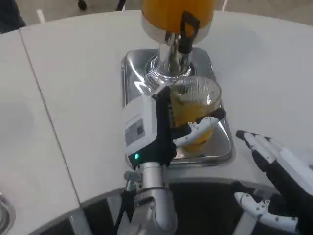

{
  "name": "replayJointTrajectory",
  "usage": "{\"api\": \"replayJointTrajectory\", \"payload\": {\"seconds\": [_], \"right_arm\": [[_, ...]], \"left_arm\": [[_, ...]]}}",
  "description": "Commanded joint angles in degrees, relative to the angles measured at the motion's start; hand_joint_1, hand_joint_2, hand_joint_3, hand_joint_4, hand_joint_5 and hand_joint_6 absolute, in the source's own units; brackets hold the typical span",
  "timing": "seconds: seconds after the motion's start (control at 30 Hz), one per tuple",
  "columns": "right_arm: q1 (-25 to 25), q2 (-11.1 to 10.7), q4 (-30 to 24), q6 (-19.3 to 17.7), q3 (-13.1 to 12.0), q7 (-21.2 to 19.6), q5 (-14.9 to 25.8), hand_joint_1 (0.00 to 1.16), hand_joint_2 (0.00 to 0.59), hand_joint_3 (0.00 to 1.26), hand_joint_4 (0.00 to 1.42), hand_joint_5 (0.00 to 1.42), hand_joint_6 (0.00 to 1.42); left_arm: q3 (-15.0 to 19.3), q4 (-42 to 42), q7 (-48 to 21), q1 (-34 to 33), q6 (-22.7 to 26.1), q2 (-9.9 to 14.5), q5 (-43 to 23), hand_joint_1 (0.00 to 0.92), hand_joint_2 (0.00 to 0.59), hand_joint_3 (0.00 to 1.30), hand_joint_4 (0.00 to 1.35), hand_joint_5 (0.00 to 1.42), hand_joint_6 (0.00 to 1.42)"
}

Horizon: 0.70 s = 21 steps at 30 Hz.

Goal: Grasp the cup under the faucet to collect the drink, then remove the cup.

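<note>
A clear ribbed cup (pixel 196 108) holding orange drink is held in the air above the silver drip tray (pixel 225 149), just below the black faucet (pixel 187 30) of the orange drink dispenser (pixel 177 12). My left hand (pixel 152 128) wraps around the cup from its left side, fingers (pixel 199 131) curled across the front of it. My right hand (pixel 276 166) hovers open to the right of the tray, fingers spread, holding nothing.
The dispenser's chrome stand (pixel 168 61) rises from the back of the tray. The curved front edge of the white table (pixel 73 98) runs right below the tray. A seam crosses the tabletop on the left. A metal rim (pixel 4 211) shows at the bottom left.
</note>
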Motion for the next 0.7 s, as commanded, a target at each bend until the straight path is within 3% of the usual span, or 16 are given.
{"api": "replayJointTrajectory", "payload": {"seconds": [0.03,0.17,0.7], "right_arm": [[-0.18,-0.47,0.93,0.59,0.20,0.39,0.16,0.29,0.496,0.00,0.00,0.00,0.05],[-0.66,-0.66,1.48,0.29,0.21,-0.16,0.60,0.29,0.499,0.00,0.00,0.00,0.05],[-1.18,-0.76,2.20,-1.48,1.68,-2.71,0.57,0.31,0.501,0.00,0.00,0.00,0.05]], "left_arm": [[0.66,1.18,0.93,0.55,-2.13,-0.26,-0.69,0.610,0.049,1.06,1.07,1.42,1.42],[1.06,1.05,1.01,0.41,-3.50,0.51,-0.57,0.615,0.047,1.07,1.07,1.42,1.42],[3.89,-4.79,-0.74,3.23,-4.90,8.86,-0.19,0.599,0.045,1.08,1.09,1.42,1.42]]}}
